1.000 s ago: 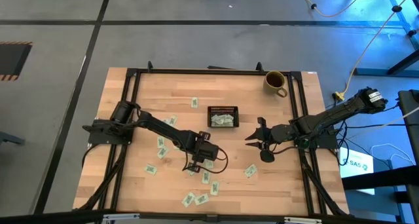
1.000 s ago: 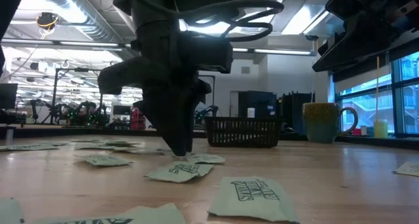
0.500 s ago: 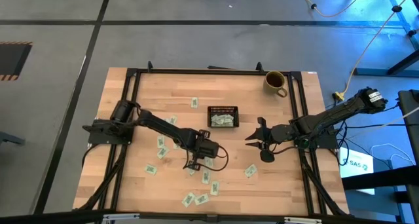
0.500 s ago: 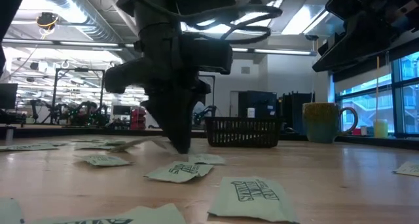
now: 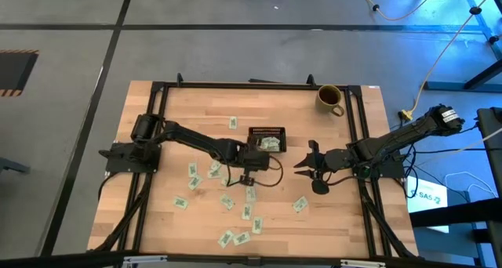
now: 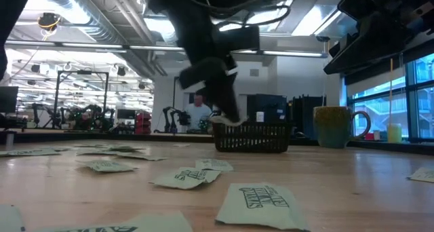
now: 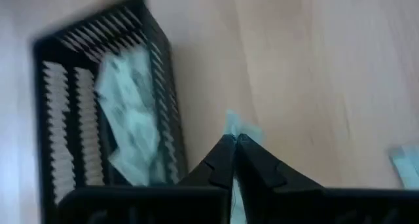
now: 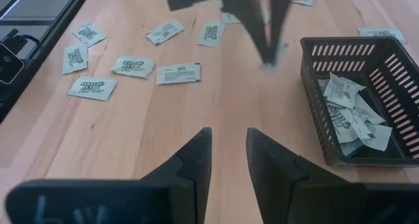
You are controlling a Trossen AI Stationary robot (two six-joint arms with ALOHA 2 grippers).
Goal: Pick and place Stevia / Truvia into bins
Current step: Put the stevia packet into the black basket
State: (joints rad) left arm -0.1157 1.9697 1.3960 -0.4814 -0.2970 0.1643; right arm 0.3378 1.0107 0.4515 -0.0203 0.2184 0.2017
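— Nearest the front edge?
— Loose pale green and white paper sweetener packets (image 6: 255, 203), lying flat on the light wooden table (image 5: 196, 103). More scattered across the front and left part of the boards (image 5: 245, 211).

— Farther in?
— Left gripper (image 5: 252, 158), just beside the long front side of the small black slotted plastic tray (image 5: 267, 129), toward its left end. Raised off the boards, tips about level with the tray's rim in the low view (image 6: 230, 118).

— Pincer?
— Pressed narrow, tips together (image 7: 234, 142), pinching one packet (image 7: 241, 128) that pokes out past the fingertips. Over bare wood, beside the tray's wall (image 7: 163, 99), not over its inside.

— In the tray?
— A small heap of packets (image 8: 350, 116), crumpled and overlapping.

— Other arm?
— Right gripper (image 5: 300, 164), waiting to the right of the tray, apart from it. Fingers slightly parted (image 8: 229, 135), nothing between them, pointed toward the left gripper (image 8: 268, 54).

— Beyond that?
— Olive-yellow ceramic mug (image 5: 330, 99), upright near the far right corner, well apart from the tray. Behind the table, a person (image 6: 198, 113) in the room, far off.
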